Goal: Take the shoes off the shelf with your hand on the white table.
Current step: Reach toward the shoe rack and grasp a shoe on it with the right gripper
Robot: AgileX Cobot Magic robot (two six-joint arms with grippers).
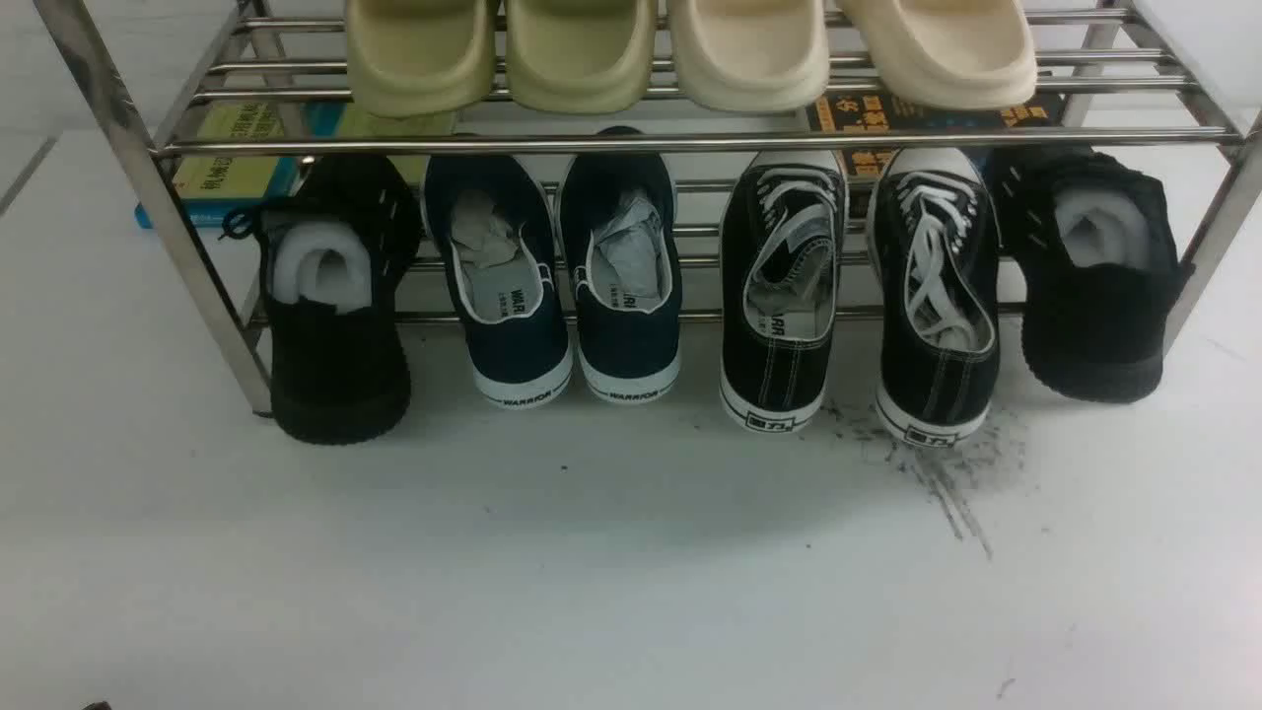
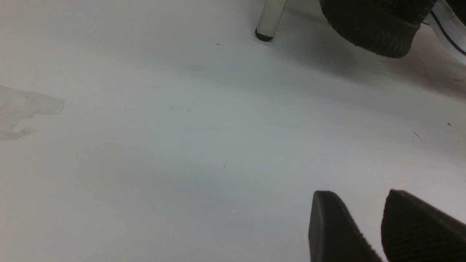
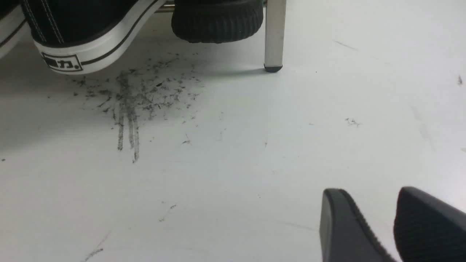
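The shoes, two black canvas lace-up sneakers [image 1: 779,286] [image 1: 932,296] with white laces and white soles, rest heel-out on the lower tier of the chrome shelf [image 1: 690,141], right of centre. In the right wrist view one sneaker heel [image 3: 83,40] shows far ahead of my right gripper [image 3: 371,190], which is open and empty low over the white table [image 3: 255,163]. My left gripper [image 2: 360,193] is also open with nothing between its fingers, over bare table [image 2: 164,145] well short of a shelf leg [image 2: 269,18]. Neither gripper shows in the front view.
An all-black knit shoe [image 1: 335,296] sits at the left end of the lower tier and another [image 1: 1094,276] at the right end. A navy pair [image 1: 562,276] stands between them. Pale slides [image 1: 690,49] fill the top tier. Dark scuff marks [image 3: 134,98] lie before the sneakers. Books [image 1: 237,168] lie behind.
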